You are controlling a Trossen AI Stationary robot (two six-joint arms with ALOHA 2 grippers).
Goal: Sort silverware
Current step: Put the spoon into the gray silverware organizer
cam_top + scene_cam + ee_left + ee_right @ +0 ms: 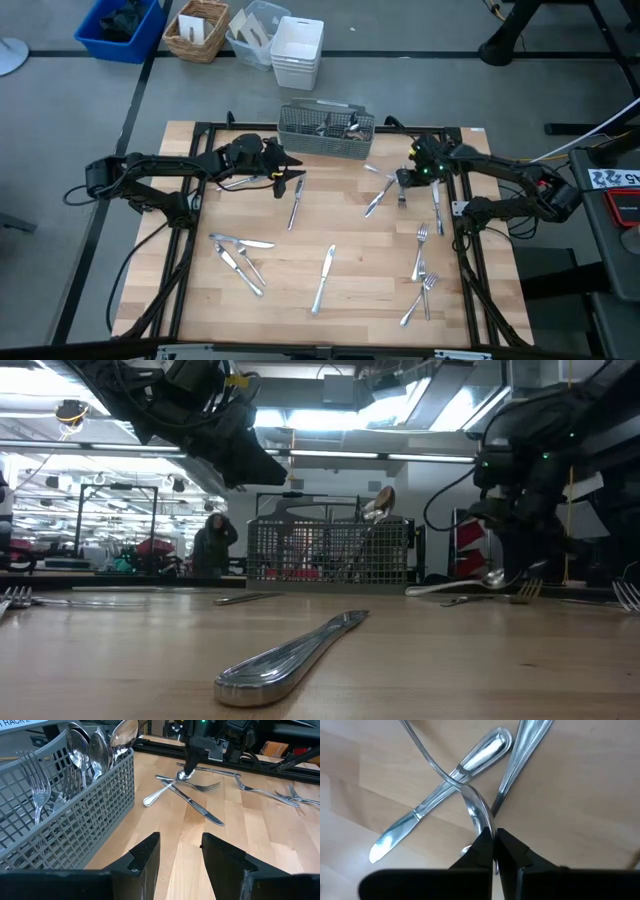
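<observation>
Silverware [325,277] lies scattered over the wooden table [200,310], with more standing in the grey mesh caddy [325,131] at the far edge. Just right of the caddy, three pieces cross in a small heap; the right gripper [493,851] is down on it, pinched on a spoon [476,812]. The left gripper [181,851] hovers beside the caddy, fingers apart, holding nothing.
</observation>
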